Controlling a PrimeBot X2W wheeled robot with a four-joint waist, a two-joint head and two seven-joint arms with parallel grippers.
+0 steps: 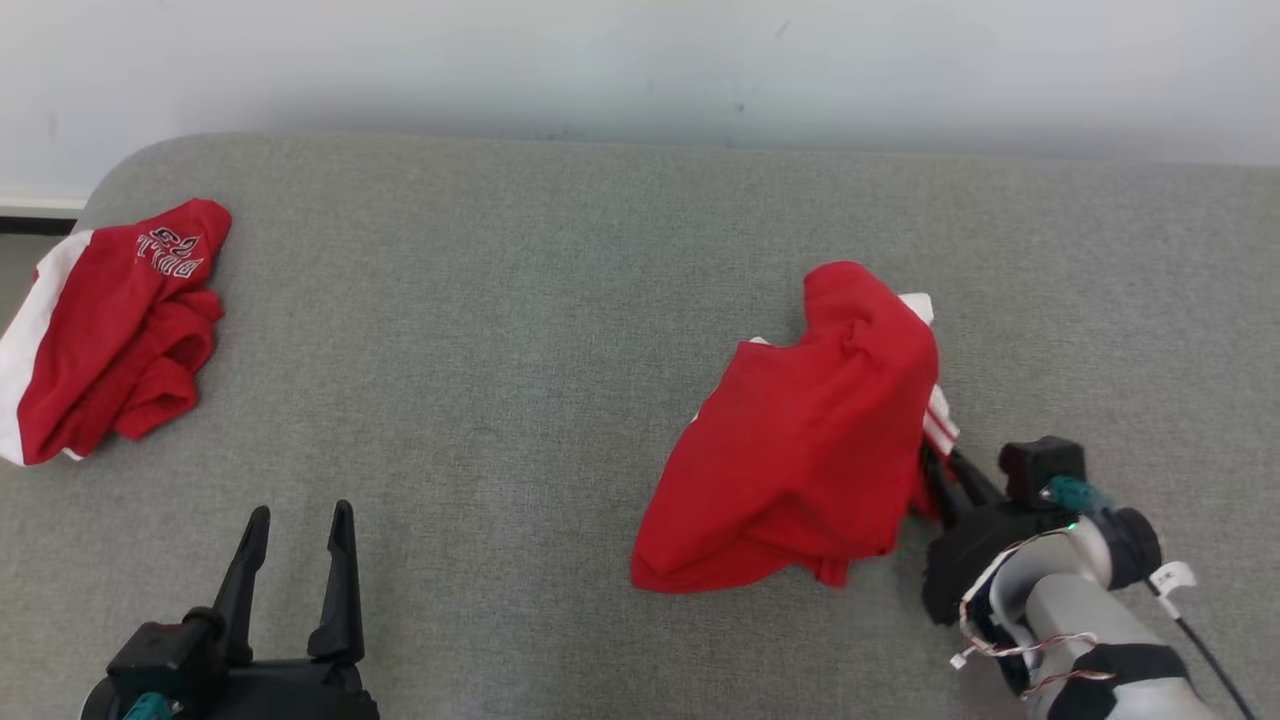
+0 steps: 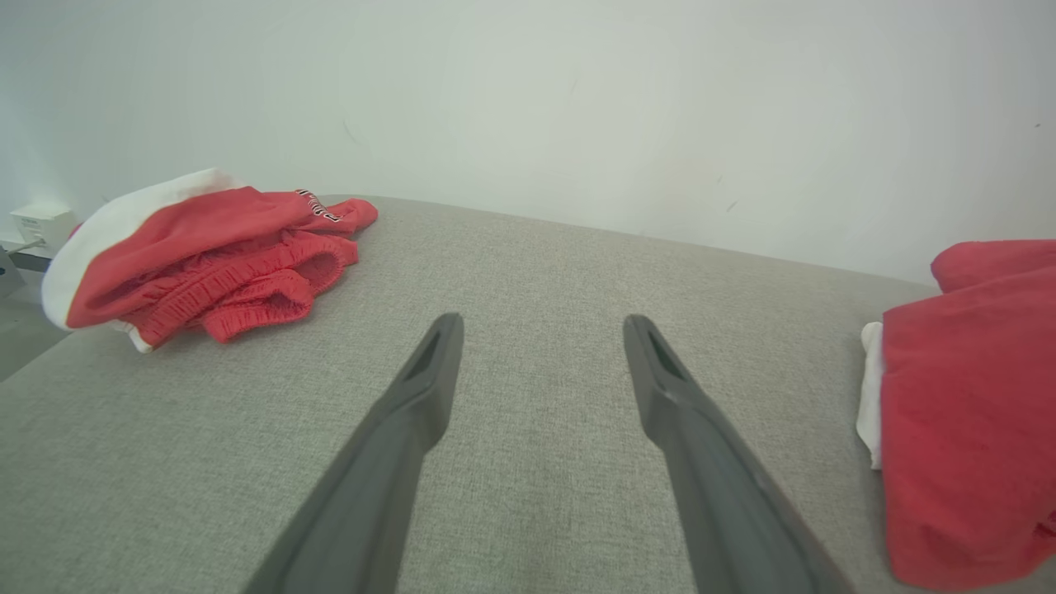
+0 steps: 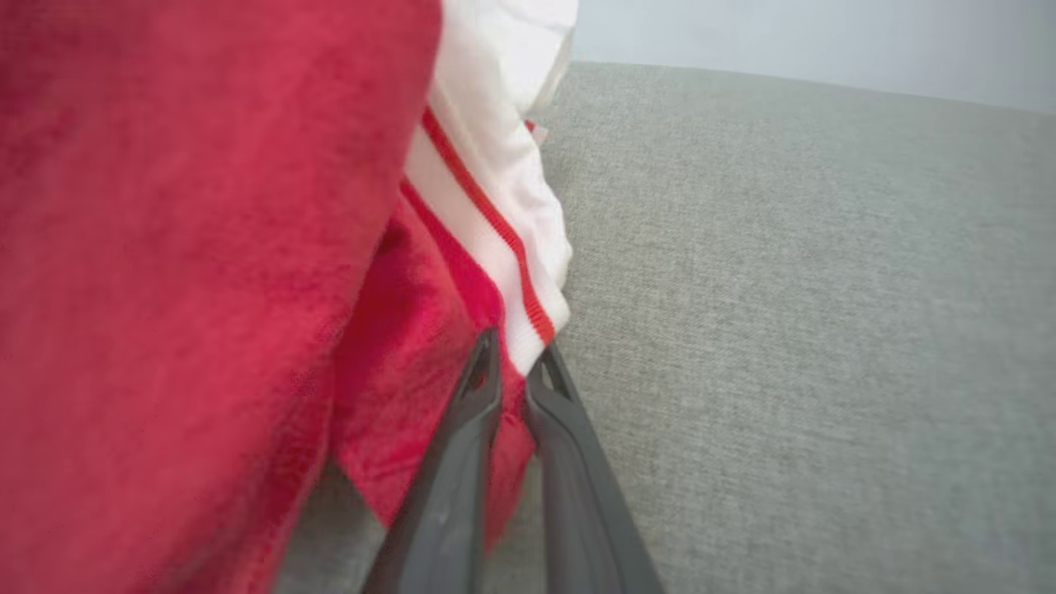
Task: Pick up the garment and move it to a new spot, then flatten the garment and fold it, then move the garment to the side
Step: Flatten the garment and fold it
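The right tool [image 1: 930, 462] is pressed together on the garment [image 1: 800, 450], pinching its edge where a white band with thin red stripes meets the red cloth; the right wrist view shows that band caught between the two dark fingers [image 3: 483, 388]. The garment sits right of centre on the grey upholstered surface [image 1: 520, 400], bunched and tented up from the pinched edge, its lower folds seemingly resting on the fabric. The left tool [image 1: 300, 520] is spread and holds nothing, low at the near left, well apart from the garment. A second red-and-white garment [image 1: 110, 330] lies crumpled at the far left corner, untouched.

I judge this the first step: the garment is gripped but not yet carried to a new spot, and flattening and folding are not yet begun. The next move calls for lifting high enough that the hanging cloth does not drag, then carrying it toward the open middle of the surface; the grip is at one edge only, so the cloth may swing or slip; the left tool would likely need to take a second corner before spreading it flat.
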